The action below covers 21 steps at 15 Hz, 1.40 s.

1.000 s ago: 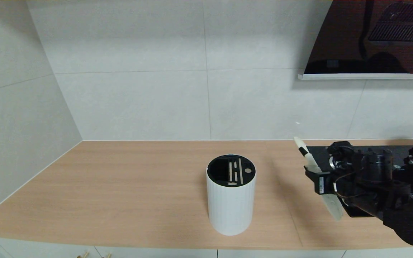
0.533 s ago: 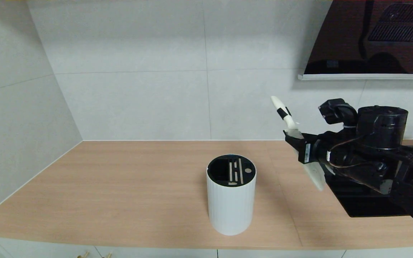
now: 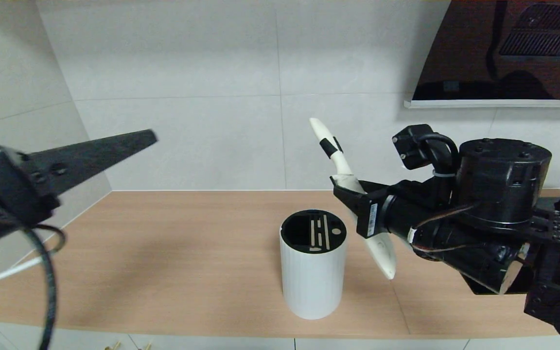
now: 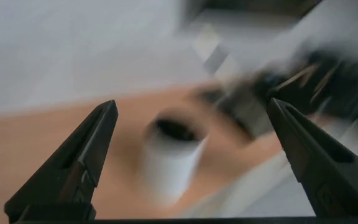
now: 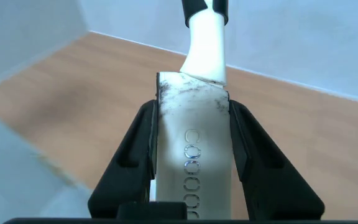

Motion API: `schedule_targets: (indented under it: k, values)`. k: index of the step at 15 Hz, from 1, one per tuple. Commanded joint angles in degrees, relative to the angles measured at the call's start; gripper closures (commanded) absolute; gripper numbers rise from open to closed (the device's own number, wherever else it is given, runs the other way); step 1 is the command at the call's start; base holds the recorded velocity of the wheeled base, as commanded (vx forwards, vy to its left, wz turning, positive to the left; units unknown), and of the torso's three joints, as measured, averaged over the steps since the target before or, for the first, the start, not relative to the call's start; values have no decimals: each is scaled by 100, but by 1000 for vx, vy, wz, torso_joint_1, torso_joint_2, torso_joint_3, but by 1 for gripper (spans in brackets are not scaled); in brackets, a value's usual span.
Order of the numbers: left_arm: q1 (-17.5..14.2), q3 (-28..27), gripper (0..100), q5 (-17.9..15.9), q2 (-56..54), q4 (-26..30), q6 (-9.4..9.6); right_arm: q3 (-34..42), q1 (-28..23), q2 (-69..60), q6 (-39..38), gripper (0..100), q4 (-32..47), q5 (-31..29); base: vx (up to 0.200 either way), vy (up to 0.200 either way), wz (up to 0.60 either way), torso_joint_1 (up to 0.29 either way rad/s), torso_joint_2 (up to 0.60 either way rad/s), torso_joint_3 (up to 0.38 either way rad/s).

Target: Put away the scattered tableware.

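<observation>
One white knife (image 3: 339, 165) with a black-banded handle, stiff, light and likely brittle, best pinched where blade meets handle, hangs tilted, clamped by the right gripper (image 3: 360, 206) just beside the white ribbed holder (image 3: 313, 277) near the wooden counter (image 3: 163, 253) front edge; the left gripper (image 4: 190, 106) gapes apart.

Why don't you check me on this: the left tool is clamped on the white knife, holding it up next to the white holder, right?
Not quite. It is the right tool, not the left, that is clamped on the white knife, holding it up next to the white holder. The head view shows this. The left tool is open and holds nothing.
</observation>
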<state>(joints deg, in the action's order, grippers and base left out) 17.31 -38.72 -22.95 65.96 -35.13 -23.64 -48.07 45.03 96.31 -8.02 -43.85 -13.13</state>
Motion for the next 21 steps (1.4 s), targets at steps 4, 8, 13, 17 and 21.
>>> schedule_targets:
  k: [4,8,13,17,21]
  values:
    - [994,347,0,186,2087,-1760,-1925,34,937,29,-156,100,-27,-208,0,0,0,0,0,0]
    - [1442,330,0,186,2615,-2349,-2374,61,1175,152,-156,100,-238,-295,0,0,0,0,0,0]
    - [1503,321,0,248,2993,-2762,-2365,78,1377,275,-173,100,-256,-295,0,0,0,0,0,0]
    - [1477,312,0,476,3019,-2938,-2277,140,1377,248,-165,100,-256,-295,0,0,0,0,0,0]
    - [1459,312,0,485,3072,-2955,-2251,201,1429,240,-147,100,-335,-304,0,0,0,0,0,0]
